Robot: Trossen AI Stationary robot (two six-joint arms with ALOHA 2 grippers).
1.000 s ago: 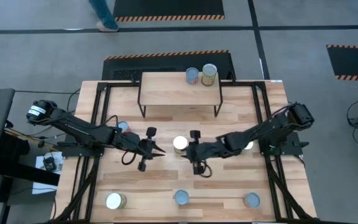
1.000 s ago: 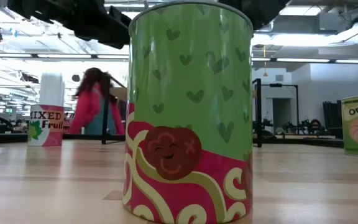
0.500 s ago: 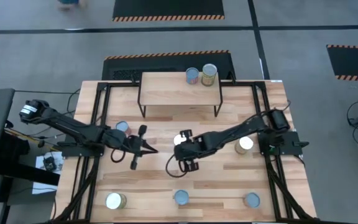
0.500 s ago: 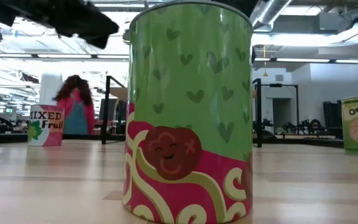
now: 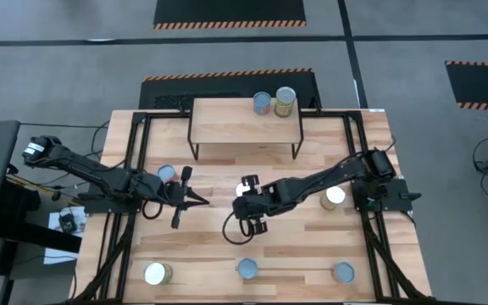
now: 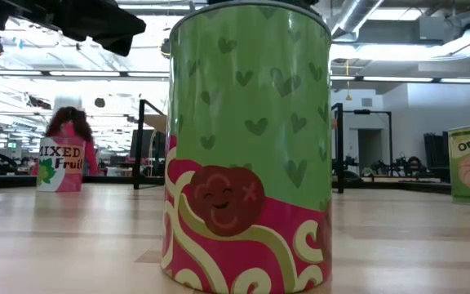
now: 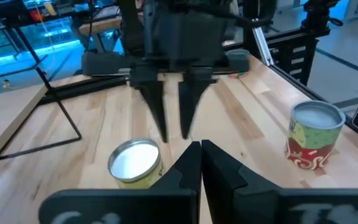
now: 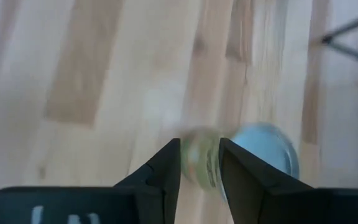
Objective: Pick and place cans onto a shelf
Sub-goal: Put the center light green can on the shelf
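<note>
Reaching mid-table, the right gripper (image 5: 246, 188) hangs over a pale-topped can (image 7: 135, 162), jaws spread beside it; straddle it squarely before pinching. The left gripper (image 5: 200, 201), jaws pressed together, waits nearby. Two cans sit on the shelf (image 5: 227, 127).

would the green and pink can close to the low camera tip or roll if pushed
The green and pink cylindrical tin can stands upright, taller than wide, so a high push might tip it. Once down, its round wall would probably roll on the smooth wooden tabletop.
</note>
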